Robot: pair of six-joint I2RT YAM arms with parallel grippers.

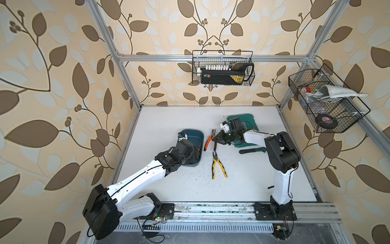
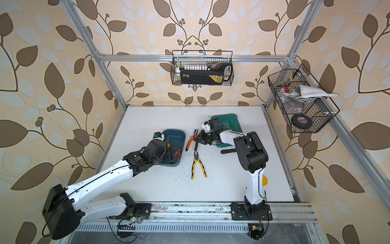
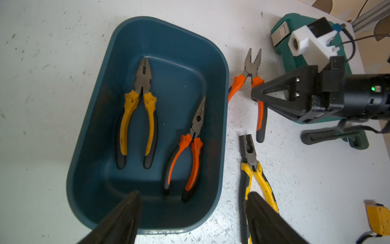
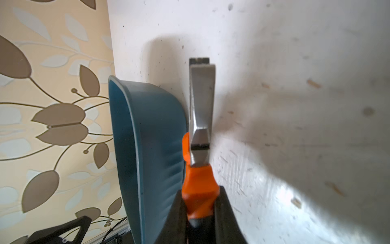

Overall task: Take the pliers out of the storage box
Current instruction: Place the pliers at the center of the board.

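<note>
The storage box (image 3: 223, 88) is a dark teal tray, also seen in both top views (image 1: 197, 135) (image 2: 178, 135). Two pliers lie in it: a yellow-handled pair (image 3: 137, 118) and an orange-handled long-nose pair (image 3: 190, 147). My left gripper (image 3: 193, 196) hovers open over the box's near end, holding nothing. Just outside the box, my right gripper (image 4: 199, 202) (image 1: 216, 139) is shut on one handle of orange-handled cutting pliers (image 3: 251, 71) (image 1: 209, 139), low over the table. A large yellow-handled pair (image 1: 217, 164) (image 3: 253, 169) lies on the table nearby.
A green hard case (image 1: 244, 126) sits behind the right arm, with a black-handled tool (image 1: 251, 150) beside it. A yellow tape measure (image 3: 377, 217) lies near the right arm. Two wire baskets (image 1: 222, 67) (image 1: 325, 101) hang on the frame above the table.
</note>
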